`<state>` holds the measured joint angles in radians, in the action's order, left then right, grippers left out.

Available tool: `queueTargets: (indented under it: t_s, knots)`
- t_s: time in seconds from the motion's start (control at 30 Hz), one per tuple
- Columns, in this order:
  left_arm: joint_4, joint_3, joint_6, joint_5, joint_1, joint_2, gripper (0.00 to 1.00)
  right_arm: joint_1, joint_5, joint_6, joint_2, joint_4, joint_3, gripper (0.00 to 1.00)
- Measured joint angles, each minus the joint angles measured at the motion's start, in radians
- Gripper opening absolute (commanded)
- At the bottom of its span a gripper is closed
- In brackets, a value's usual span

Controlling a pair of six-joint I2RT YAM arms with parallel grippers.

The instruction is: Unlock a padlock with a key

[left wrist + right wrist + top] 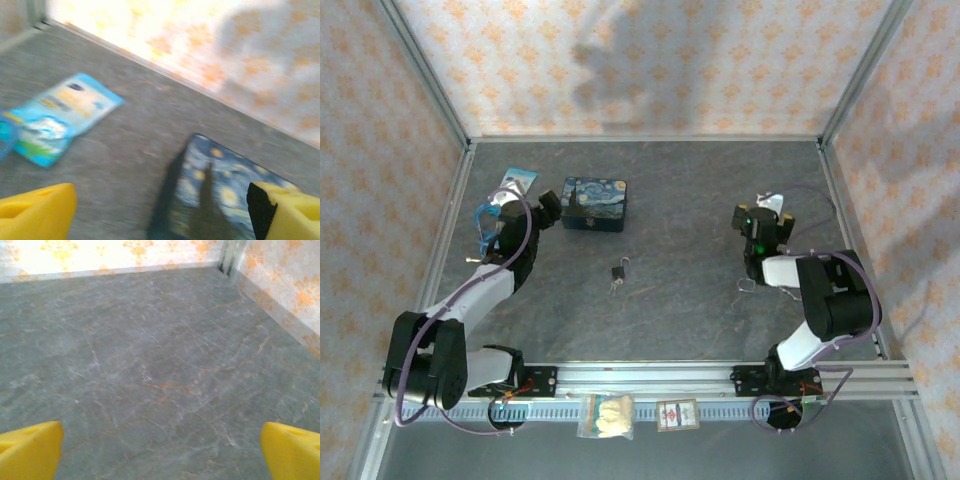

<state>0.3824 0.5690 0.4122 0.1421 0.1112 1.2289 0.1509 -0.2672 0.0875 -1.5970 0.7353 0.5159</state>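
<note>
1 tiny dark padlock (pixel 619 271) lies mid-tabletop (pixel 690 300), with 1 small silvery key (pixel 614 289) just beside its near end. 1 blue starry-painted rectangular tin (pixel 595 203) sits farther back. The left fingers (pixel 35 210) and right fingers (pixel 30 450) stand wide apart, holding nothing.

Blur and specks in my views

My left wrist's picture is smeared, the blue starry painted tin (pixel 225 200) cut off at 6 o'clock. From above I cannot tell whether the small dark padlock (pixel 619 270) and pale metal key (pixel 614 289) touch.
</note>
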Motion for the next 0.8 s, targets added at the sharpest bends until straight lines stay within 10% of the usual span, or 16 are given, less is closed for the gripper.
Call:
queueTargets:
  t_s: [0.47,0.8]
  knots:
    - [0.401,-0.22,-0.238,0.325,-0.042,0.156,0.9,-0.106,0.187,-0.05,0.071,0.421,-0.292,1.0]
    - [0.852,-0.384,-0.333,0.156,-0.074,0.281,0.92,-0.106,0.2,-0.053,0.071,0.463,-0.292,1.0]
